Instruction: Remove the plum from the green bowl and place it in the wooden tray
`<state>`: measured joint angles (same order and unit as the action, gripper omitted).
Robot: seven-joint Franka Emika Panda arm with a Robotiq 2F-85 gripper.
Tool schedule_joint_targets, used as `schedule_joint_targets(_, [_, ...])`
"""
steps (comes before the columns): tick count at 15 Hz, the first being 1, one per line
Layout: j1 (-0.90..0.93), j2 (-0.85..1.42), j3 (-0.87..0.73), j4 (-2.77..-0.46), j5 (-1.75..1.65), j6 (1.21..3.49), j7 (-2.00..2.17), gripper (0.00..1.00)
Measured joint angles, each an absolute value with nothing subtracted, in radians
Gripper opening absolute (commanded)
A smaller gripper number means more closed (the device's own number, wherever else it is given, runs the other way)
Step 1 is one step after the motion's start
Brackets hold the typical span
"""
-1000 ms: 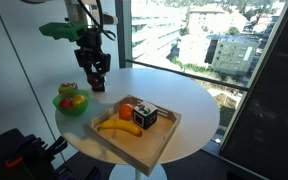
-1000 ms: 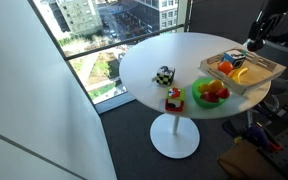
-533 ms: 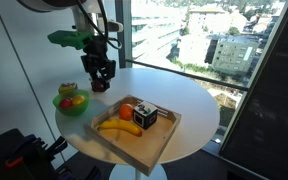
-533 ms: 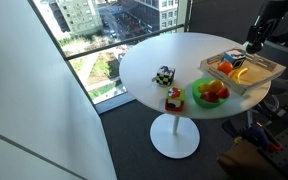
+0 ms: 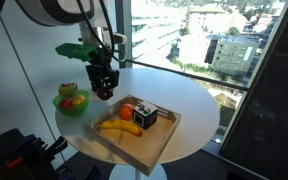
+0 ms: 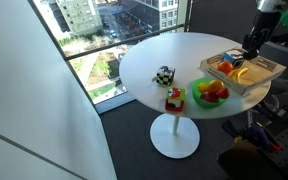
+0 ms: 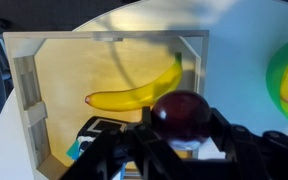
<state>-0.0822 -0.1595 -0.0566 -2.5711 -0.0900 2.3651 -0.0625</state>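
Glossy round plum (image 7: 181, 106), seemingly in tool (image 7: 180, 130), wooden tray (image 7: 104, 40)

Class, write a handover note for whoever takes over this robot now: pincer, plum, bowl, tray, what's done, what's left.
Pincer: shut on the plum, held above the table.
Green bowl: beside the tray, other fruit inside.
Wooden tray: holds a banana, among other things.
Done: plum is out of the bowl.
Left: lower it onto a bare part of the tray, open, withdraw.
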Motion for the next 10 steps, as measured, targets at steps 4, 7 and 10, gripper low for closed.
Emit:
schedule_joint_targets(4, [-0.082, -0.117, -0.059, -2.567, -0.094, 2.392, -0.057, 0.32])
schedule_joint_targets(7, [-0.082, -0.089, -0.063, -2.565, -0.094, 2.420, -0.055, 0.32])
schedule_joint_targets(10, [-0.082, -0.060, -0.067, -2.560, -0.094, 2.453, -0.051, 0.32])
